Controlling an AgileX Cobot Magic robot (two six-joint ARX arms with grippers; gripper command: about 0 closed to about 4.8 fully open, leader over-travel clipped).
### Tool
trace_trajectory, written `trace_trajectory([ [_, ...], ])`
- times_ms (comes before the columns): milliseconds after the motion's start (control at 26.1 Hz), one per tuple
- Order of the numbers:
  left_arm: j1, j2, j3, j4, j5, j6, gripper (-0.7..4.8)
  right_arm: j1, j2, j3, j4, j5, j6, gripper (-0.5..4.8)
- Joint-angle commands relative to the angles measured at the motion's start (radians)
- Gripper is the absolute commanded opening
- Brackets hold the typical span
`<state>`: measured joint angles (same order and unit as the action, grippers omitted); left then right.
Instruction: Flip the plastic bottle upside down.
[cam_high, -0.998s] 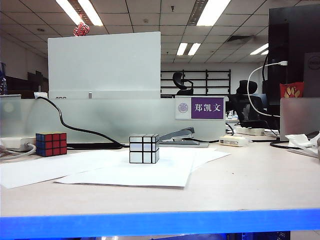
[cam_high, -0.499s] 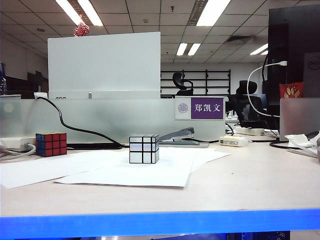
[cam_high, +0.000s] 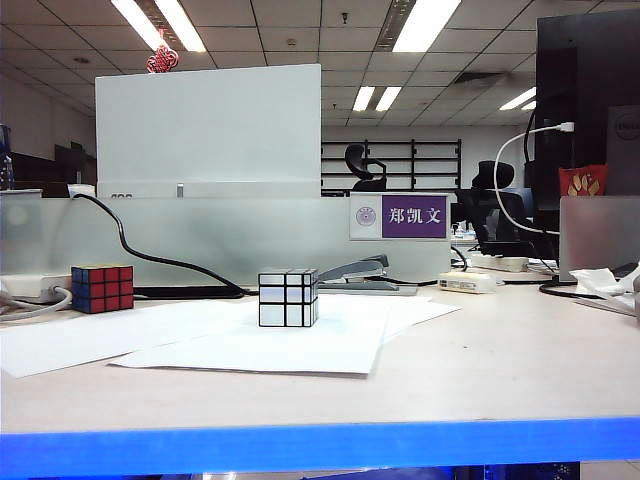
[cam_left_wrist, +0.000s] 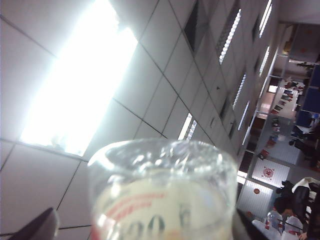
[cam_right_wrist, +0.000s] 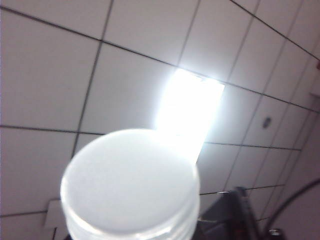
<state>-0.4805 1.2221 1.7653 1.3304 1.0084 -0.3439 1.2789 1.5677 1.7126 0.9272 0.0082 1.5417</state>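
up close on the left wrist camera, the clear base end of the plastic bottle (cam_left_wrist: 162, 195) fills the frame, its cream label with red print showing through, the ceiling lights behind it. the left claw (cam_left_wrist: 137, 231) sits around that end with its jaws wide: one dark finger (cam_left_wrist: 31, 229) stands clear of the bottle wall, not touching it, so i read it as open. on the right wrist camera i get the bottle's white cap face-on against the ceiling tiles; only a dark bit of the right claw (cam_right_wrist: 234, 212) shows beside the cap, but that claw is closed on the bottle. both claws and the bottle show up only in these wrist views, pointing at the ceiling. on the exterior camera, past the blue front edge, the pale surface (cam_high: 500, 370) carries loose white paper sheets (cam_high: 250, 345), and a silver mirror cube (cam_high: 288, 298) stands upright on them. farther back at the left a colour cube (cam_high: 102, 288) sits off the sheets. behind the silver cube lies a grey stapler (cam_high: 360, 272), a black cable (cam_high: 150, 255) trails along the frosted partition (cam_high: 220, 245), and a purple name plate (cam_high: 400, 216) is fixed to it.
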Motion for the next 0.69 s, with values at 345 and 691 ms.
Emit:
trace_trajectory([
  [345,-0.084,-0.001,0.005,-0.01,-0.006,-0.056,4.79,0.001,0.024,0.001,-0.002,0.0,0.01,-0.08],
  [691,-0.087,0.0,0.005,-0.059,0.002,-0.056,2.05,0.001,0.024,0.001,0.018,-0.011,0.01,-0.08],
])
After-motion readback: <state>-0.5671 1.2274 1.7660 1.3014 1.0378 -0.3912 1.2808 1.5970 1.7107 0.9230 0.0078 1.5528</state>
